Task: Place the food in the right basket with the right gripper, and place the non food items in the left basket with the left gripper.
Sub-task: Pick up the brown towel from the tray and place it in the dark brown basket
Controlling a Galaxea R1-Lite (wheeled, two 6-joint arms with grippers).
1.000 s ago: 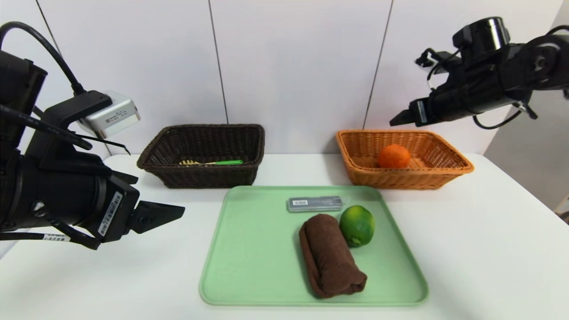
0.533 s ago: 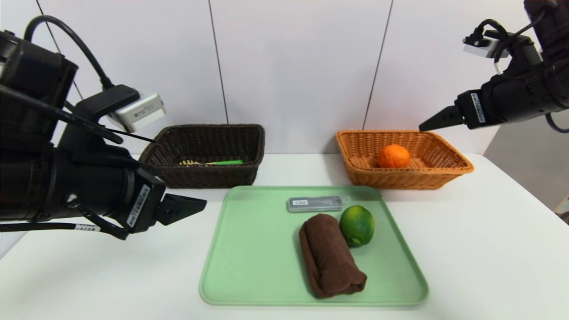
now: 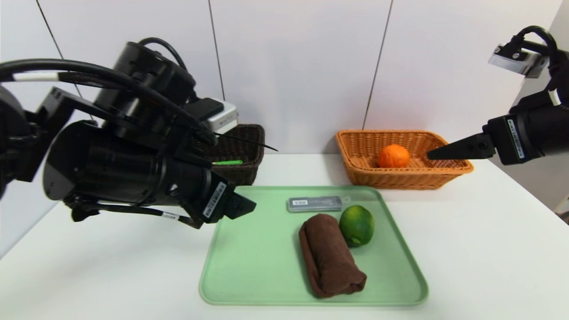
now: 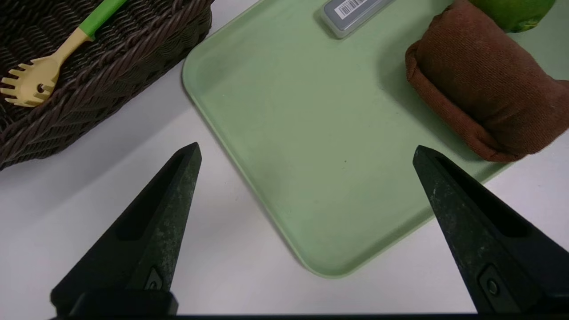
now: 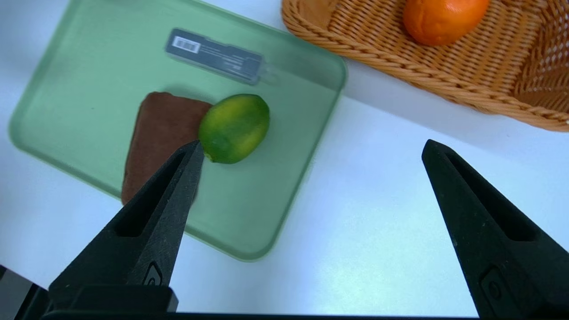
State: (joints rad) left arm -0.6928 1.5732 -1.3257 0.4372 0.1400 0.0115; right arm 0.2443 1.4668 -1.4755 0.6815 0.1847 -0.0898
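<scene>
Now the orange basket [image 3: 402, 175] at far right holds an orange [image 3: 394, 156]; the dark basket [image 3: 242, 151], largely hidden by the left arm, holds what looks like a green-handled pasta fork [image 4: 49, 66]. On the counter [image 3: 489, 249], a green tray [image 3: 258, 262] carries a brown rolled towel [image 3: 330, 255], a lime [image 3: 357, 225] and a grey case [image 3: 314, 204]. Left claw [image 4: 306, 155] and right claw [image 5: 313, 149] hover spread, empty.

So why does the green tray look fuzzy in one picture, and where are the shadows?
Right wrist view: the tray and grey case are smeared, likely motion blur. Left wrist view: tray sharp, with a soft shadow beside the towel. Head view: even light, faint shadows under the lime and baskets, and the big left arm close by looks soft.
</scene>
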